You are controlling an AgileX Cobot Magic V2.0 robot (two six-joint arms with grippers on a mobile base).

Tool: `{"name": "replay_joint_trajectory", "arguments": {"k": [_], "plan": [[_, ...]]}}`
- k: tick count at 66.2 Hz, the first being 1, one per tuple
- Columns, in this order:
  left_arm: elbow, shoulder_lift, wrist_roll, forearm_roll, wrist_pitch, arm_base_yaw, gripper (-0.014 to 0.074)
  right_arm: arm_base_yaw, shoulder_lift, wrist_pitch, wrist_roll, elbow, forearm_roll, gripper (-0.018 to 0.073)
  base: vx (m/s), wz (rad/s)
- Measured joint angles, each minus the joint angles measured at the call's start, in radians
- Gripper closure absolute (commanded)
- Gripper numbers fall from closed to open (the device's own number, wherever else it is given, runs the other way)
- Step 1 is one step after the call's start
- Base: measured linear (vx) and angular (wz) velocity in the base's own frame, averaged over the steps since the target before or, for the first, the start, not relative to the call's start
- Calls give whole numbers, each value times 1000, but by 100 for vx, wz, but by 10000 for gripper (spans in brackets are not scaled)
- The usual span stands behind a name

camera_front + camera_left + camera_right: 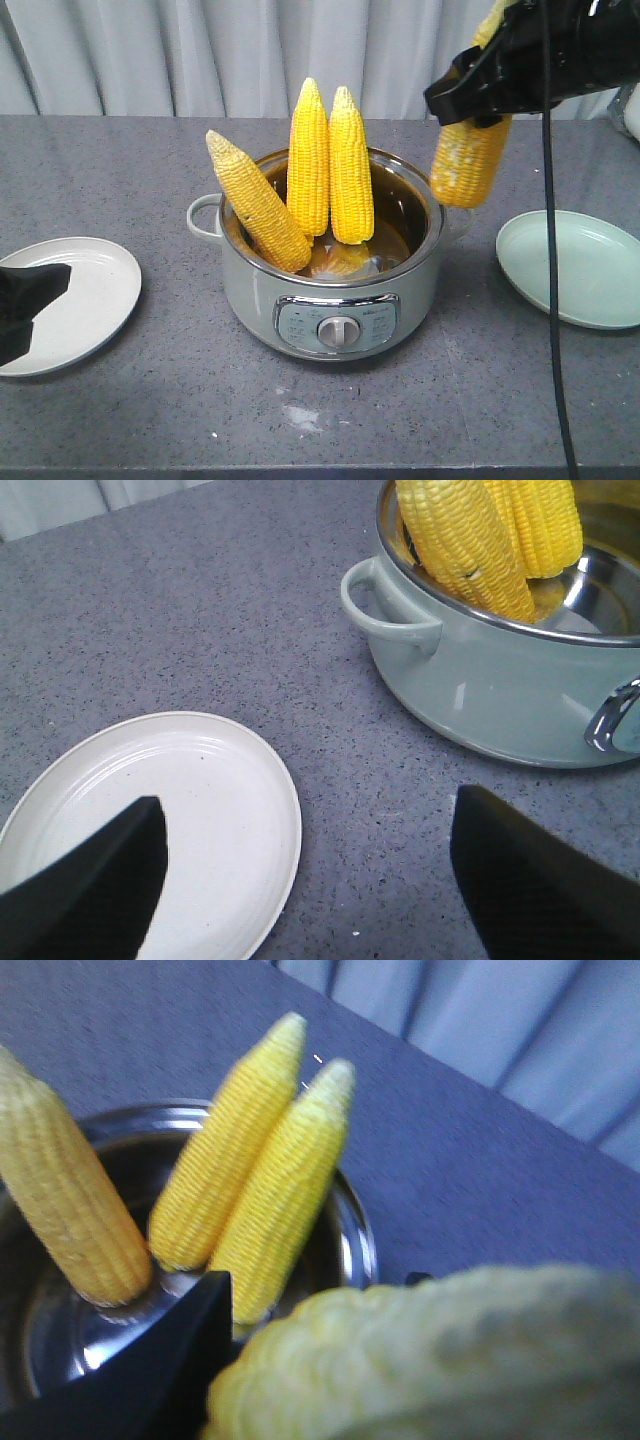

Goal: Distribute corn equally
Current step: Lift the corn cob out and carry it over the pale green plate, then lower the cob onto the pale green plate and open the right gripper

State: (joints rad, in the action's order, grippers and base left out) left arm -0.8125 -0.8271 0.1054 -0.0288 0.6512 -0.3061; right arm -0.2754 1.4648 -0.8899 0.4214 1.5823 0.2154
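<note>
Starting far left: can only make out a black chunk of the left claw [310, 880] from the front, cut off by the frame edge. Shows better on its own wrist cam, fingers [90, 890] spread wide with nothing between, hovering over the near edge of a white plate [90, 290]. Plate sitting on the grey table [150, 420].

Moving to the middle: pale green pot [330, 290] with three cobs standing inside, bottoms visible below the rim. Leaning cob [258, 205] tilted against the rim, tip up and to the left. Middle cob [309, 160] and third cob [351, 170] nearly upright, side by side, tips straight up. Something yellowish at the pot bottom, too murky to identify.

Over on the right: right claw [478, 100] clamped on the held cob [468, 165], up in the air just beside the pot's right rim, between the pot and a green plate [580, 270]. Long axis close to vertical, broad end down, top mostly hidden behind the black claw. Just a blurry yellow blob on the right wrist cam. Green plate cut off by the right edge, well apart from the white one.
</note>
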Motion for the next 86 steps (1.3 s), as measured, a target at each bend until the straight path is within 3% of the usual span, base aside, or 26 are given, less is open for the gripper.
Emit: {"name": "replay_joint_trajectory", "arguments": {"k": [9, 16, 32, 44, 86], "plan": [[0, 0, 0, 1, 1, 0, 27, 8, 0, -119, -188, 32, -248, 287, 0, 0], [0, 0, 0, 1, 1, 0, 27, 58, 2, -180, -256, 33, -310, 287, 0, 0], [0, 0, 0, 1, 1, 0, 27, 259, 97, -245, -270, 35, -314, 287, 0, 0], [0, 0, 0, 1, 1, 0, 27, 350, 200, -269, -273, 35, -311, 287, 0, 0], [0, 0, 0, 1, 1, 0, 27, 375, 397, -221, -263, 35, -274, 284, 0, 0]]}}
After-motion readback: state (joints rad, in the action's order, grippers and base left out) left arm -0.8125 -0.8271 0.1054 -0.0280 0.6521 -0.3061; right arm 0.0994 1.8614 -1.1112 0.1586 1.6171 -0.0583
